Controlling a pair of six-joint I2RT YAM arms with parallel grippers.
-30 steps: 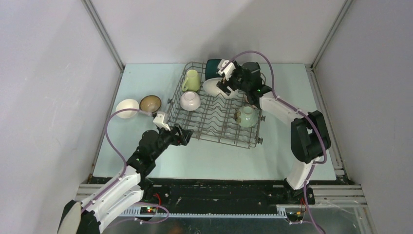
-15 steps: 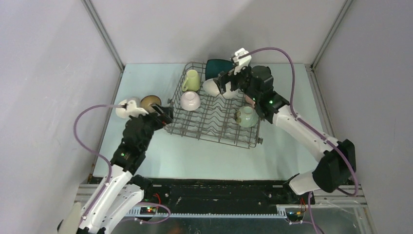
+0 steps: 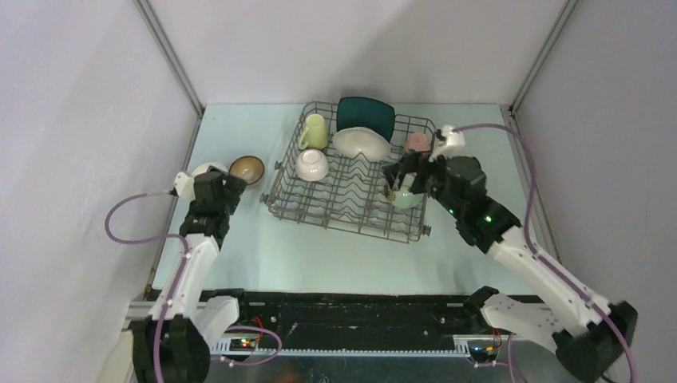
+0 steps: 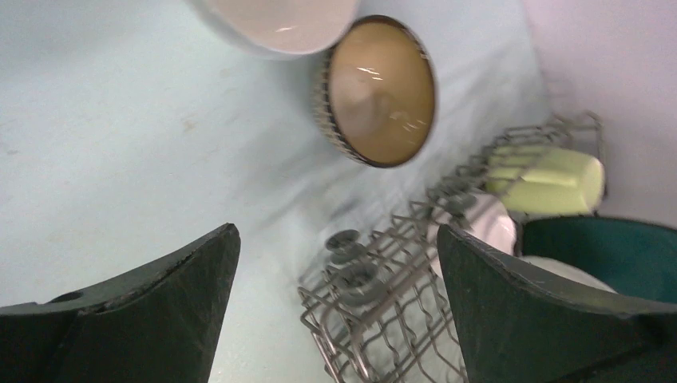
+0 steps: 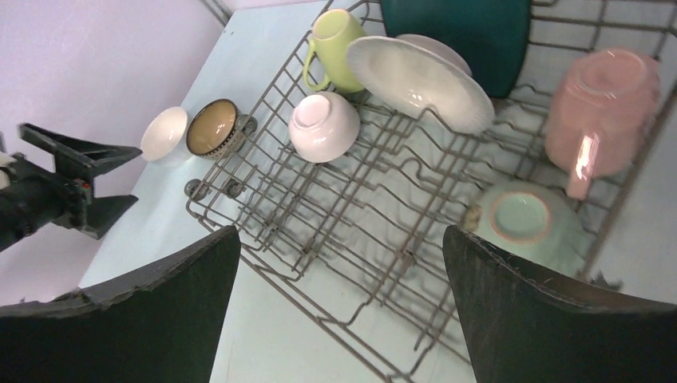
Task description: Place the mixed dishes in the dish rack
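Observation:
The dish rack [image 3: 343,226] holds a teal square plate [image 3: 366,116], a white round plate [image 3: 362,144], a yellow-green mug [image 3: 314,132], a white bowl [image 3: 311,164], a pale green bowl [image 3: 405,197] and a pink cup [image 3: 416,142]. On the table left of the rack sit a dark brown bowl [image 3: 247,168] and a second white bowl [image 3: 206,168]. My left gripper [image 4: 337,231] is open and empty just in front of these two bowls. My right gripper [image 5: 341,231] hovers open and empty over the rack's right side, by the pale green bowl [image 5: 523,219].
Grey walls with metal corner posts [image 3: 172,60] close in the pale table on three sides. The rack sits skewed, its front right corner [image 3: 421,233] nearest me. Purple cables [image 3: 128,211] loop off both wrists.
My right gripper has pulled back from the white round plate at the rack's rear to the rack's right side. My left gripper swung left from the rack's front corner to the two bowls. Both opened wider.

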